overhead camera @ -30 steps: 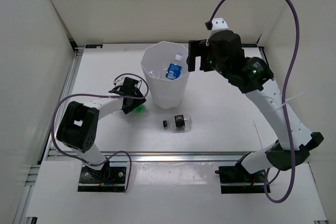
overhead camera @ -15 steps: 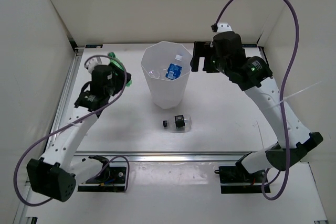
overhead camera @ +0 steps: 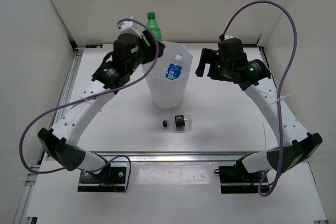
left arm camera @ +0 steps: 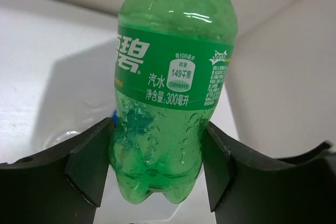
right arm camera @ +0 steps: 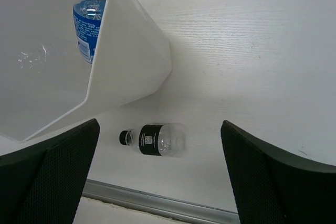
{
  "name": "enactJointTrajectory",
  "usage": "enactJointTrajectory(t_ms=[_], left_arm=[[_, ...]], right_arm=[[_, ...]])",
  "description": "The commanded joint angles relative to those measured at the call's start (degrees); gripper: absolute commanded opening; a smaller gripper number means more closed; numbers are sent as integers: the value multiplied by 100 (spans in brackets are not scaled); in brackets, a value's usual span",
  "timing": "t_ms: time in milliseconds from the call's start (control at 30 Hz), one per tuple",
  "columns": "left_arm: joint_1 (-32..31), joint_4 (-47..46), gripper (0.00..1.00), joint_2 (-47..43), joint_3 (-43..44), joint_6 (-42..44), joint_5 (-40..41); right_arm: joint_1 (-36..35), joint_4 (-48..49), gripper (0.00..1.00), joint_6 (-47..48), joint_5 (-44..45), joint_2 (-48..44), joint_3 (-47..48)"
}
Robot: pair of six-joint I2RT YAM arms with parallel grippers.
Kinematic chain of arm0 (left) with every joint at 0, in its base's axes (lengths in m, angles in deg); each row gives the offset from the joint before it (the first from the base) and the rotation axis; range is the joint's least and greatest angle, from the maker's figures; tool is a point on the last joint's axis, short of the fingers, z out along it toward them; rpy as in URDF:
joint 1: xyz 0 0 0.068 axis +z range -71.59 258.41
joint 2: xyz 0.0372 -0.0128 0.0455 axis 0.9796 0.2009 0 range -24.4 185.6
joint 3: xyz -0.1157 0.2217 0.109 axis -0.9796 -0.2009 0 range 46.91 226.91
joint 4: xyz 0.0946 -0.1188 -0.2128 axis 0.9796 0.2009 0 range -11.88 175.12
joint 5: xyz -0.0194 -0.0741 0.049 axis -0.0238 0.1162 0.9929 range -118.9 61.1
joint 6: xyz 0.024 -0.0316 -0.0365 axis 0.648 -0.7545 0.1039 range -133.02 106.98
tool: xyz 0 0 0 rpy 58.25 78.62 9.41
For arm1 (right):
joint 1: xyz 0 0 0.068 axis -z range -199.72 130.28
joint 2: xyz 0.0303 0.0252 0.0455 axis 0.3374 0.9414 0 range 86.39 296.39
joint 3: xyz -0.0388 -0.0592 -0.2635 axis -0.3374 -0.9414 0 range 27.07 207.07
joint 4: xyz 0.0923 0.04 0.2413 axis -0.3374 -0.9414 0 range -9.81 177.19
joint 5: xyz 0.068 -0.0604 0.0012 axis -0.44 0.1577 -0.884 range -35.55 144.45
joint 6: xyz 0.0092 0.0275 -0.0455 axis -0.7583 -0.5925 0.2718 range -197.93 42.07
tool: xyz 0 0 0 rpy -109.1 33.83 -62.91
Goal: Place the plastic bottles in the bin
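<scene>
So, left gripper (left arm camera: 156, 169) pinching green bottle (left arm camera: 170, 77) low on body, over rim of bin (overhead camera: 170, 93) at 11 o'clock. Looks empty: light, slick, squashy, mid-body grip best. Right gripper (right arm camera: 160, 174) spread wide, nothing in it.

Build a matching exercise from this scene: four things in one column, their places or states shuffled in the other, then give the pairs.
1. green bottle
2. blue-label bottle
3. black-label bottle
4. right gripper

A. lying on the table
B. open, holding nothing
C. inside the bin
D. held by the left gripper

Pairs: 1-D, 2-C, 3-A, 4-B
</scene>
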Motion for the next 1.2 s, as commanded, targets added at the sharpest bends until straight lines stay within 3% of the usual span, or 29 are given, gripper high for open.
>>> enactJointTrajectory(t_ms=[0,67,100,133,167,300,333,400,500,600,733,767,867,967,1067,1167], left_arm=[[-429,260,58,66,-130,284,-39],[-596,260,62,-91,-360,284,102],[-597,260,73,-144,-526,284,102],[-649,260,97,-145,-528,284,102],[-649,313,100,-241,-528,415,-2],[-649,480,100,-487,427,934,119],[-649,541,100,-557,587,1039,268],[-649,603,100,-873,772,1207,1092],[-527,656,100,-1567,267,979,2128],[-456,926,100,-2216,-489,883,2264],[-403,2111,100,-2640,-913,-258,2633],[-403,2724,100,-2693,-993,-722,2634],[-403,3562,100,-2939,-1362,-1357,2686],[-403,3845,100,-3308,-1757,-1570,2634],[-403,3978,100,-3695,-2047,-1710,2739],[-403,4092,100,-3897,-2119,-1711,2739]], right_arm=[[82,91,100,-102,-112,-389,-66],[213,91,100,-154,-112,-451,-258],[214,91,100,-155,-112,-503,-259],[266,91,100,-233,-165,-582,-355],[267,91,100,-286,-217,-661,-477],[530,205,100,-681,-761,-942,-1099],[713,310,100,-873,-1285,-1039,-1355],[1003,775,100,-1129,-1876,-1320,-1909],[1189,1294,100,-1630,-2931,-1435,-2859],[1189,1698,100,-1676,-3562,-1051,-3422],[725,1936,97,-816,-3453,-776,-3423],[323,1937,97,-605,-2869,-846,-3423],[-328,2077,97,239,-2424,-1197,-3423],[-821,2165,89,1223,-1916,-1312,-3624],[-1830,2857,89,2014,-1073,-1610,-4525],[-2324,4017,96,3138,-632,-2207,-5345]])
